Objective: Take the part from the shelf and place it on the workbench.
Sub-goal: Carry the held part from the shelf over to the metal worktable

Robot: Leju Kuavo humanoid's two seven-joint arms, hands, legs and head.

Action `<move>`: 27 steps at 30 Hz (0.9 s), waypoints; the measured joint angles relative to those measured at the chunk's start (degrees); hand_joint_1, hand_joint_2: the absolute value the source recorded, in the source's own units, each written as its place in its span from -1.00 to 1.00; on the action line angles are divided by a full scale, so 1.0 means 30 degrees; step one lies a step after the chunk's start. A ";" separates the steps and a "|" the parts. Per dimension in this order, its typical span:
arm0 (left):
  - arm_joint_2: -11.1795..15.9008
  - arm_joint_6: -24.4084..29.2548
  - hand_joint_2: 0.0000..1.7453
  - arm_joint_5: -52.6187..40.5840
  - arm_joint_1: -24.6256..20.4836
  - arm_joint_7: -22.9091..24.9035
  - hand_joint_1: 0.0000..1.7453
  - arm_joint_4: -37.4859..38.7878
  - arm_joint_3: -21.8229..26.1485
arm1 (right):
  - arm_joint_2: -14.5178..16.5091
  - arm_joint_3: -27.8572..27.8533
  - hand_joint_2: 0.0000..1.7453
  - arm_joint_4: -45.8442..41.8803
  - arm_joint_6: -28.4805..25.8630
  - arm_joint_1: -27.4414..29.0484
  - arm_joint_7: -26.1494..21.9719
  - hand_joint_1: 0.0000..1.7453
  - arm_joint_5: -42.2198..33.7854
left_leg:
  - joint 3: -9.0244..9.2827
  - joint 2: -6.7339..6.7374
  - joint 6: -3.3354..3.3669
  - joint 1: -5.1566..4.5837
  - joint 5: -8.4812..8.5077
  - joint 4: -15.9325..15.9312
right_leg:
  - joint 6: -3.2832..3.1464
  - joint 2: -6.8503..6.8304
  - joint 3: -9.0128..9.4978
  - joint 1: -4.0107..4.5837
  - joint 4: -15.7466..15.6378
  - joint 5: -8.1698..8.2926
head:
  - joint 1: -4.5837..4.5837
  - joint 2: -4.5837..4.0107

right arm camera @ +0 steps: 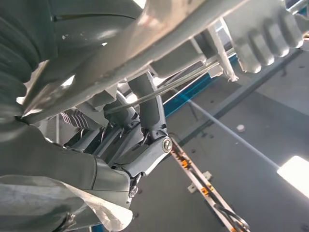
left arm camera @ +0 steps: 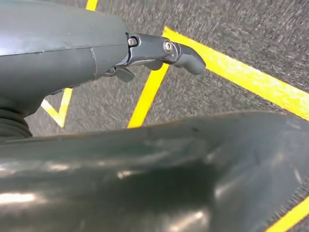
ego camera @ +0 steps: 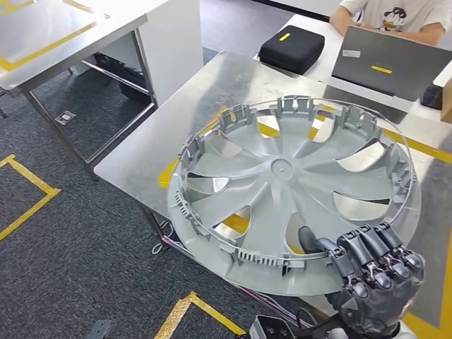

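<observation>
The part is a large silver wheel cover point(ego camera: 287, 187) with curved spokes and a clip-lined rim, held flat above the metal workbench point(ego camera: 213, 92) with its near edge past the bench's front. My right hand point(ego camera: 373, 272) grips the cover's near right rim, thumb on the inner face and dark fingers over the rim. In the right wrist view the hand point(right arm camera: 146, 145) clamps the cover's rim point(right arm camera: 153, 34) close up. My left hand point(left arm camera: 160, 50) hangs over the carpet with fingers extended and nothing in it.
A black case point(ego camera: 292, 48) and a dark laptop point(ego camera: 389, 67) lie at the bench's far side, where a seated person point(ego camera: 394, 18) leans on folded arms. A second grey table point(ego camera: 63, 42) stands at the left. Yellow tape lines point(ego camera: 27, 205) cross the dark carpet.
</observation>
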 joint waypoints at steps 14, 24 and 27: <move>0.0069 0.0102 -1.00 -0.0277 -0.0093 -0.0016 -1.00 0.0000 -0.0033 | -0.0005 0.0011 1.00 0.0071 0.0000 -0.0011 -0.0104 1.00 0.0005 | -0.2069 -0.0494 -0.0897 0.0036 -0.3263 0.5898 | -0.0928 0.0307 0.2992 -0.0003 -0.5426 0.2206 | -0.0211 0.0000; 0.0011 -0.0313 -1.00 -0.0024 -0.0015 0.0035 -1.00 0.0015 -0.0044 | -0.0013 0.0009 1.00 0.0184 0.0000 0.0024 -0.0020 1.00 0.0015 | -0.0234 -0.1746 -0.0364 0.0058 -0.0149 0.0437 | -0.0306 0.2289 0.2646 -0.0115 -0.5342 0.2255 | -0.0229 0.0000; -0.0088 -0.0328 -1.00 -0.0046 -0.0023 0.0024 -1.00 0.0015 -0.0044 | -0.0013 0.0004 1.00 0.0193 0.0000 0.0020 0.0018 1.00 0.0002 | -0.0174 -0.1127 -0.0083 0.0108 -0.0049 0.0235 | -0.0097 0.0821 0.1681 -0.0011 -0.3561 0.1168 | -0.0068 0.0000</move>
